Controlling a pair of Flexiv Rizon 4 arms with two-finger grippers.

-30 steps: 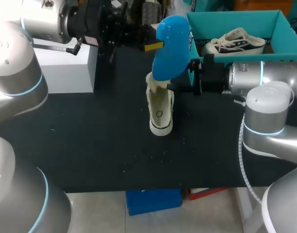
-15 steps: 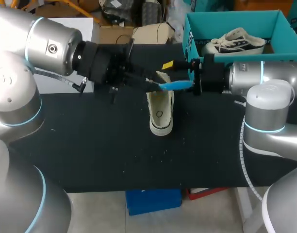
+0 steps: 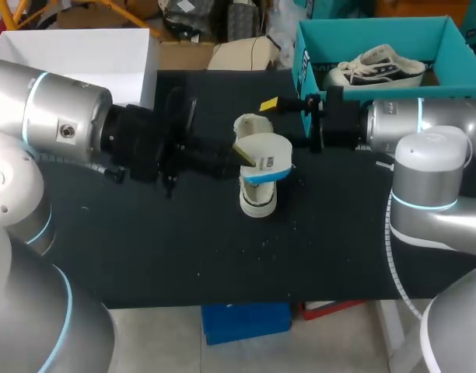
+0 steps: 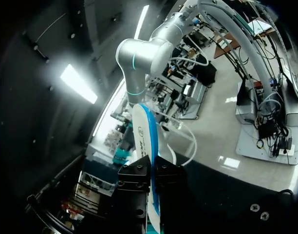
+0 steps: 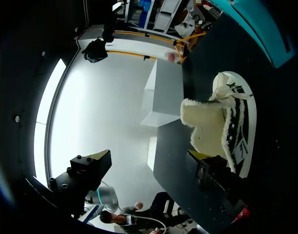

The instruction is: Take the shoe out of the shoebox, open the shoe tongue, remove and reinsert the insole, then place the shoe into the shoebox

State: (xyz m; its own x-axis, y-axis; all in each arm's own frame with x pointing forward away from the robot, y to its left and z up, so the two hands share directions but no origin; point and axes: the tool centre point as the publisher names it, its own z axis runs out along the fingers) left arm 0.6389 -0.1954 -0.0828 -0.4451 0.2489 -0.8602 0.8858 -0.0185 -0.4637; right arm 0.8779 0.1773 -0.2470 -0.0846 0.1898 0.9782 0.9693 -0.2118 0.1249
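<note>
Left arm: enters from the left, its forearm high and level above the black table (image 3: 145,225), wrist pointing right at the shoe.
Left gripper (image 3: 239,153): clamped narrowly on one end of the insole; its wrist view shows the insole edge-on between the two fingers.
Insole (image 3: 267,155): white face up and blue rim toward the camera, held over the shoe's middle; contact with the shoe cannot be told.
Right arm: enters from the right with a level forearm, wrist pointing left, just in front of the shoebox.
Right gripper (image 5: 148,157): fingers spread wide, one finger close beside the shoe's fleecy collar, the other well clear.
Shoe (image 3: 257,200): upright on the table between the two grippers, toe away from the camera.
Shoebox (image 3: 378,27): teal, at the table's far right, with a second shoe (image 3: 376,66) inside.
</note>
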